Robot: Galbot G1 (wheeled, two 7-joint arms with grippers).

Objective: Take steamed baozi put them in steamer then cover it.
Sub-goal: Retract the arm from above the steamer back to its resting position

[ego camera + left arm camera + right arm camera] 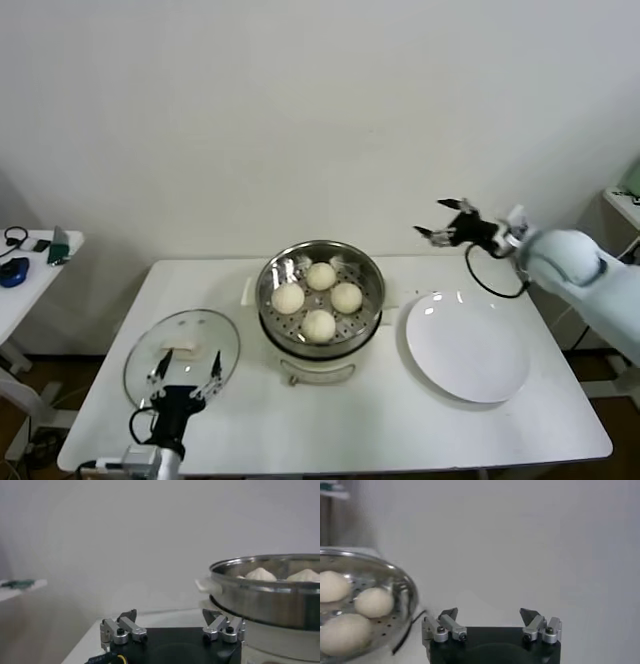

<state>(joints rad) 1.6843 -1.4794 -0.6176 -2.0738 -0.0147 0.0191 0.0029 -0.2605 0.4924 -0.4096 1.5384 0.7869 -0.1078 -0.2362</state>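
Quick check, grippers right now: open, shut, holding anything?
Left gripper: open, empty, at the near edge of the glass cover.
Right gripper: open, empty, raised beyond the white plate.

The steamer point(280, 600) ran off the edge of the left wrist view, and only two bun point(261, 573) tops rose above its rim. In the right wrist view the pot point(367, 610) was cut off too, with three buns point(374, 602) partly visible. From the head camera, the left arm point(165, 440) left the frame at the bottom, and small dark items on the side table point(30, 270) were too small to identify.
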